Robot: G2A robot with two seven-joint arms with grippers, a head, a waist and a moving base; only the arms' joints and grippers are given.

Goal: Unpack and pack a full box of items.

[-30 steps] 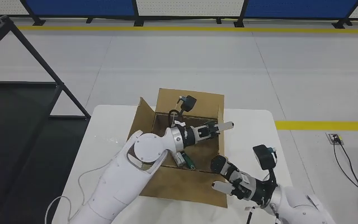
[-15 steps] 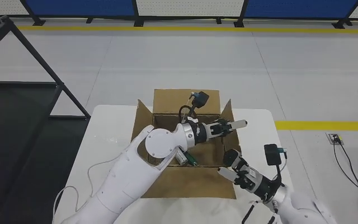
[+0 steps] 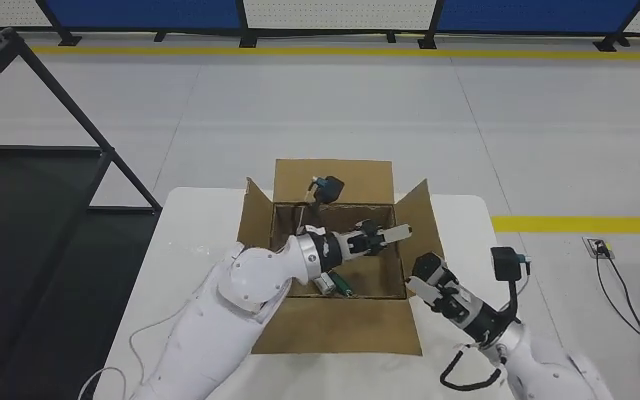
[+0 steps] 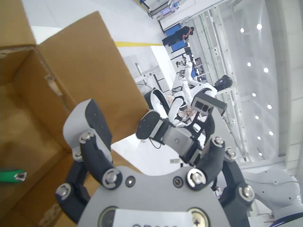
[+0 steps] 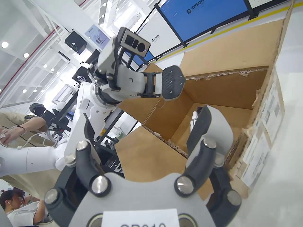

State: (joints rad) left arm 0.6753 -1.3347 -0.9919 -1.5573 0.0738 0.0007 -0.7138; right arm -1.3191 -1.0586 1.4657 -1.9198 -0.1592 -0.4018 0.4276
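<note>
We hold the left gripper (image 3: 390, 235), jaws apart, over the box (image 3: 335, 180); the green item (image 3: 338, 289) lies below it, toward the near wall.

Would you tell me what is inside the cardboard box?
A green item lies on the box floor. The left gripper hangs over the opening, and its arm hides part of the floor.

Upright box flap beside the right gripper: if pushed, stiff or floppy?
It likely hinges rather than resists: the flap stands free on one creased edge, frayed at the corner. Its panel probably stays flat, being corrugated board. A hard push may slide the whole box on the table, since what shows of its inside looks mostly bare.
</note>
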